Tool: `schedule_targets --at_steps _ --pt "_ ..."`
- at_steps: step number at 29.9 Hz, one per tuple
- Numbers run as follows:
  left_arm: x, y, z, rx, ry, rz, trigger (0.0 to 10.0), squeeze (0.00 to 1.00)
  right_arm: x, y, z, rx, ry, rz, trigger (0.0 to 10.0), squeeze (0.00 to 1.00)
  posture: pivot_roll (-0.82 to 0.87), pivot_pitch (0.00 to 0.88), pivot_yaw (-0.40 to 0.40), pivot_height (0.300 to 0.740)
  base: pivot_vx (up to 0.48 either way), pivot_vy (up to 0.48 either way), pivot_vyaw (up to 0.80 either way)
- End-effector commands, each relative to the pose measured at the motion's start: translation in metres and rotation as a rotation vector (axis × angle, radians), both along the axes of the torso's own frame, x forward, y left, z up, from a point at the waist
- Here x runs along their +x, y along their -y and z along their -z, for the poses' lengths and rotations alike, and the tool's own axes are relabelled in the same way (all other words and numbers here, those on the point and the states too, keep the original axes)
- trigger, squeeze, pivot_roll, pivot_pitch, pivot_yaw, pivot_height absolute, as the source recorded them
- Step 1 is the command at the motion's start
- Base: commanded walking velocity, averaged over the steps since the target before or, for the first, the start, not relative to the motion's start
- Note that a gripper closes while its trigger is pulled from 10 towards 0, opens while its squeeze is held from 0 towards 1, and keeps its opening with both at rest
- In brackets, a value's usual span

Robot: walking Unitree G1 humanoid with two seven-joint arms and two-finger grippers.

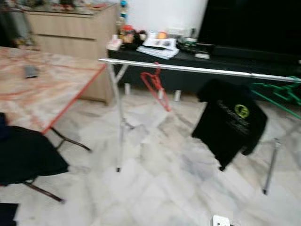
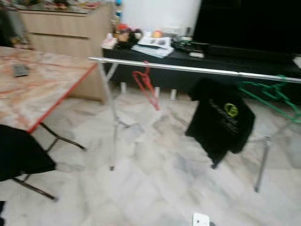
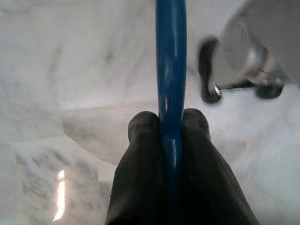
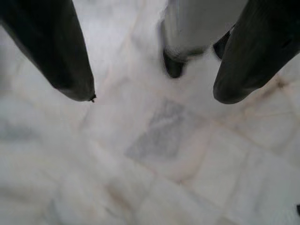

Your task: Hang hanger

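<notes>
Here the left gripper (image 3: 169, 129) pinches a blue hanger (image 3: 170, 70); the right gripper (image 4: 154, 93) hangs open, empty. Judged best: lift the hook over the rail (image 1: 197, 69) ahead, between red hanger (image 1: 155, 87) and black shirt (image 1: 230, 120).

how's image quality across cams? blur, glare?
Eye views: soft motion blur, rail and black shirt smeared. Left wrist view: left hand shut on the blue hanger, fairly sharp; glare streak on the floor. Right wrist view: right hand open, floor blurred.

A red hanger (image 2: 146, 84), a black shirt (image 2: 221, 120) and a green hanger (image 2: 270, 96) hang on the silver rail (image 2: 188, 69).
</notes>
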State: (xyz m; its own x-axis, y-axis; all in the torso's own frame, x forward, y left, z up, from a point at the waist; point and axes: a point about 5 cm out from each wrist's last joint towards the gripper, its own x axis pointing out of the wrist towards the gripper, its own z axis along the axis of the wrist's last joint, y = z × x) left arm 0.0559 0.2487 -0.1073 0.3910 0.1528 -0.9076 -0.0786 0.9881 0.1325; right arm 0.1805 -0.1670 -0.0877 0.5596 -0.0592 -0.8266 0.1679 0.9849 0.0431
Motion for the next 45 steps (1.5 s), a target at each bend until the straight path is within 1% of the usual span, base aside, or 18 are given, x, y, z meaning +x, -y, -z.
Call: schedule_targets --at_steps 1,13,21,22,24,25,28,29,30,31,33,36,38,40,41,42,43,45 --pt "0.003 0.002 0.000 -0.002 0.008 0.005 10.0 0.00 -0.003 0.007 0.001 -0.010 -0.011 0.015 10.0 0.00 -0.06 0.105 -0.015 0.740 0.000 0.000 -0.76" --pt "0.004 0.001 0.000 0.003 0.009 0.014 10.0 0.00 0.000 0.005 -0.001 0.012 0.023 0.028 10.0 0.00 -0.05 0.106 -0.005 0.740 0.000 0.000 -0.50" --pt "0.016 -0.001 -0.004 0.018 0.059 0.040 10.0 0.00 0.017 0.006 -0.010 0.017 0.102 0.027 10.0 0.00 -0.05 0.105 -0.002 0.740 0.000 0.000 0.00" --pt "0.042 -0.003 -0.010 0.027 0.124 0.059 10.0 0.00 0.023 0.008 -0.014 0.011 0.131 0.028 10.0 0.00 -0.05 0.102 -0.001 0.740 0.000 0.000 0.00" --pt "0.075 -0.005 -0.020 0.037 0.201 0.080 10.0 0.00 0.030 0.012 -0.018 0.004 0.159 0.030 10.0 0.00 -0.05 0.098 -0.001 0.740 0.000 0.000 0.00" --pt "0.075 -0.005 -0.020 0.037 0.201 0.080 10.0 0.00 0.030 0.012 -0.018 0.004 0.159 0.030 10.0 0.00 -0.05 0.098 -0.001 0.740 0.000 0.000 0.00" --pt "0.100 -0.005 -0.030 0.055 0.269 0.107 10.0 0.00 0.036 0.017 -0.024 -0.016 0.197 0.031 10.0 0.00 -0.04 0.094 -0.001 0.740 0.000 0.000 0.00" --pt "0.119 -0.004 -0.038 0.067 0.318 0.123 10.0 0.00 0.040 0.021 -0.026 -0.031 0.215 0.042 10.0 0.00 -0.04 0.093 -0.001 0.740 0.000 0.000 0.00" --pt "0.124 -0.003 -0.040 0.070 0.331 0.127 10.0 0.00 0.042 0.022 -0.028 -0.036 0.225 0.048 10.0 0.00 -0.04 0.093 -0.001 0.740 0.000 0.000 0.00" --pt "0.156 0.005 -0.054 0.070 0.394 0.151 10.0 0.00 0.047 0.024 -0.031 -0.052 0.243 0.031 10.0 0.00 -0.05 0.090 0.000 0.740 0.000 0.000 0.00" --pt "0.176 0.011 -0.065 0.063 0.439 0.170 10.0 0.00 0.050 0.024 -0.034 -0.062 0.257 -0.001 10.0 0.00 -0.05 0.087 0.001 0.740 0.000 0.000 0.00" --pt "0.200 0.022 -0.082 0.021 0.526 0.252 10.0 0.00 0.064 0.020 -0.044 -0.058 0.308 -0.138 10.0 0.00 -0.05 0.081 0.002 0.740 0.000 0.000 0.00" --pt "0.207 0.026 -0.088 0.001 0.555 0.302 10.0 0.00 0.069 0.018 -0.048 -0.042 0.329 -0.186 10.0 0.00 -0.05 0.080 0.002 0.740 0.000 0.000 0.00" --pt "0.213 0.033 -0.093 -0.007 0.566 0.435 10.0 0.00 0.075 0.015 -0.053 -0.034 0.347 -0.275 10.0 0.00 -0.05 0.074 0.001 0.740 0.000 0.000 0.00" --pt "0.215 0.044 -0.095 -0.021 0.560 0.602 10.0 0.00 0.082 0.011 -0.059 -0.018 0.370 -0.385 10.0 0.00 -0.05 0.071 0.002 0.740 0.000 0.000 0.00" --pt "0.214 0.049 -0.096 -0.019 0.549 0.700 10.0 0.00 0.085 0.008 -0.062 -0.016 0.382 -0.460 10.0 0.00 -0.05 0.066 0.001 0.740 0.000 0.000 0.00" --pt "0.214 0.049 -0.096 -0.019 0.549 0.700 10.0 0.00 0.085 0.008 -0.062 -0.016 0.382 -0.460 10.0 0.00 -0.05 0.066 0.001 0.740 0.000 0.000 0.00" --pt "0.212 0.057 -0.096 -0.011 0.512 0.888 10.0 0.00 0.090 0.002 -0.070 -0.030 0.396 -0.669 10.0 0.00 -0.05 0.059 0.002 0.740 0.000 0.000 0.00"
